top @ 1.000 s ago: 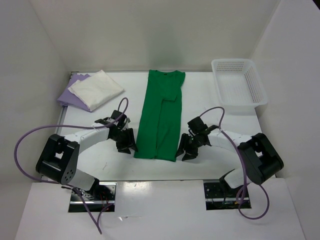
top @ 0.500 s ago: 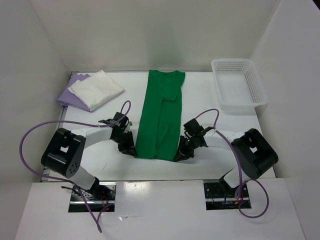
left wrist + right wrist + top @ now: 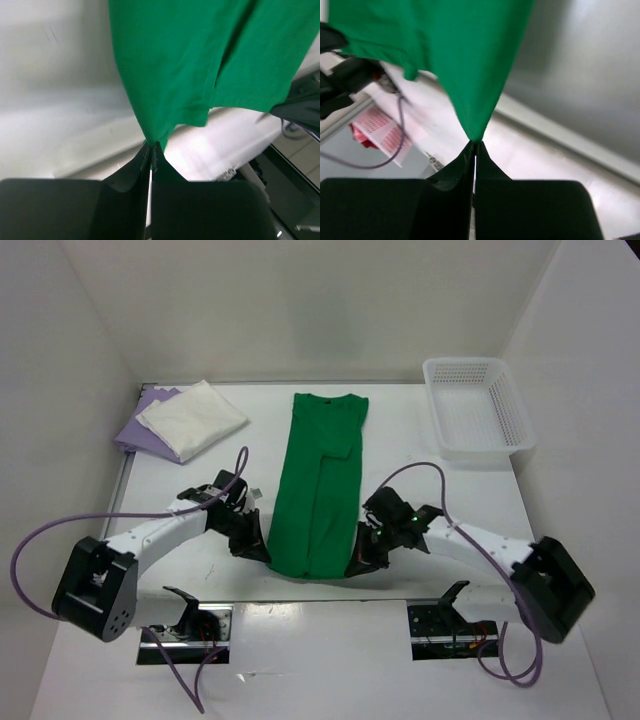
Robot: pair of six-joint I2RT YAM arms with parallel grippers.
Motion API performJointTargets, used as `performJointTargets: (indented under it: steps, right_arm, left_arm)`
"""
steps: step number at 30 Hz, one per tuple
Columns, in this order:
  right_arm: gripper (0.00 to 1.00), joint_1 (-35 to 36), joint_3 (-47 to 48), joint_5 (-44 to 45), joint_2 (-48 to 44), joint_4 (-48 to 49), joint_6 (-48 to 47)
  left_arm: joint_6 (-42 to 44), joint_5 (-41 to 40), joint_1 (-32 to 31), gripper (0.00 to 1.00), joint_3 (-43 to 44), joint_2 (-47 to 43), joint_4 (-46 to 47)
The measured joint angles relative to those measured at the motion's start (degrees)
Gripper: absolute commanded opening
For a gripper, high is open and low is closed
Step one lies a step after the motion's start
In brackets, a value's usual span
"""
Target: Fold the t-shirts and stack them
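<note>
A bright green t-shirt lies folded lengthwise down the middle of the table, collar at the far end. My left gripper is shut on its near left corner, and the cloth rises from the pinched tips. My right gripper is shut on the near right corner, the green cloth pulled to a point at the tips. The near hem is lifted off the table. A cream white t-shirt lies folded on a lavender purple one at the far left.
A white plastic mesh basket stands at the far right of the table. White walls close in the back and both sides. Purple cables loop beside each arm base.
Both grippers closed on the near corners of the green t-shirt and drew them toward the near edge, lifting the hem. The collar end slid slightly nearer.
</note>
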Motion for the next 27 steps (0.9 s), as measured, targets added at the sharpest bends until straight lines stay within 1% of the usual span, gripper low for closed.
performJointTargets:
  steps: [3, 6, 8, 10, 13, 18, 22, 27]
  right_arm:
    - [0.0, -1.25, 0.35, -1.22, -7.78, -5.01, 0.63]
    - [0.0, -8.09, 4.26, -1.75, -8.07, -9.25, -2.1]
    - [0.0, -13.51, 9.75, -1.57, -3.5, -11.08, -5.6]
    - [0.0, -17.4, 15.78, -0.7, 2.45, -11.19, -8.94]
    - [0.0, -21.51, 23.58, 0.46, 11.08, -9.64, -13.35]
    - [0.0, -24.7, 31.58, 4.13, 22.45, -7.19, -17.86]
    - [0.0, -27.65, 35.76, 4.76, 28.39, -5.79, -19.43]
    - [0.0, -29.16, 40.98, 5.7, 34.01, -4.61, -20.85]
  left_arm:
    - [0.15, 1.22, 0.37, 0.0, 1.03, -3.08, -4.63]
    - [0.15, 1.73, 3.13, 0.0, 5.92, -2.05, -7.17]
    - [0.15, 1.79, 5.66, 0.0, 11.37, 0.46, -6.56]
    - [0.42, 1.29, 8.11, 0.0, 17.49, 4.42, -4.7]
    - [1.25, -0.09, 10.12, 0.0, 24.09, 10.73, -1.16]
    - [1.68, -2.21, 10.49, 0.0, 35.6, 24.59, 2.54]
    - [1.75, -3.91, 10.38, 0.0, 43.47, 34.91, 4.98]
    - [1.68, -5.22, 10.29, 0.0, 47.84, 40.83, 6.36]
